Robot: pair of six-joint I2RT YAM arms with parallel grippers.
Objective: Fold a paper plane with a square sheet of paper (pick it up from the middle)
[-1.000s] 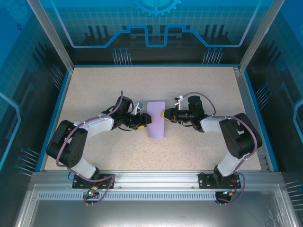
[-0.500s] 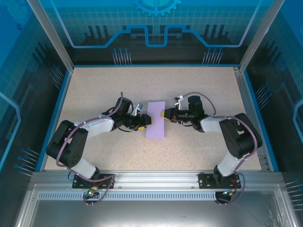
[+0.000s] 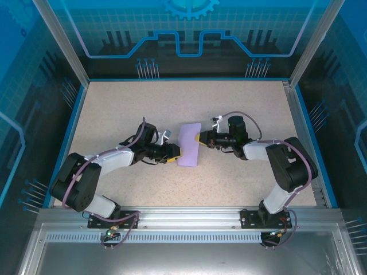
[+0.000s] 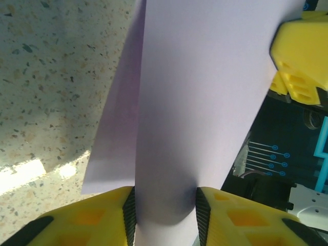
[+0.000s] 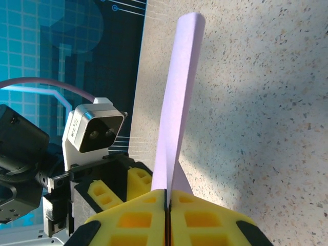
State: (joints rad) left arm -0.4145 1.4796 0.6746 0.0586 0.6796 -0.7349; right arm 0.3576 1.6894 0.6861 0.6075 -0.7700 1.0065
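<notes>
The square sheet of paper (image 3: 188,144) is plain lavender and folded over into a narrow strip, held up between both grippers at the table's middle. My left gripper (image 3: 174,153) is at its near left end. In the left wrist view the paper's (image 4: 200,102) rounded bend fills the gap between the yellow fingers (image 4: 110,218), touching both pads. My right gripper (image 3: 198,139) holds the far right side. Its jaws (image 5: 167,197) are pressed flat together on the paper's (image 5: 177,97) two loose edges. The right gripper's yellow finger (image 4: 301,56) also shows in the left wrist view.
The speckled beige tabletop (image 3: 126,109) is bordered by blue rails (image 3: 69,137) and an aluminium frame. The left arm's wrist camera (image 5: 95,132) and yellow finger (image 5: 134,182) sit close beyond the paper in the right wrist view.
My left gripper has slid toward the near end of the folded paper, its arm swinging lower. The paper's near end has shifted slightly left. The right gripper has held still.
</notes>
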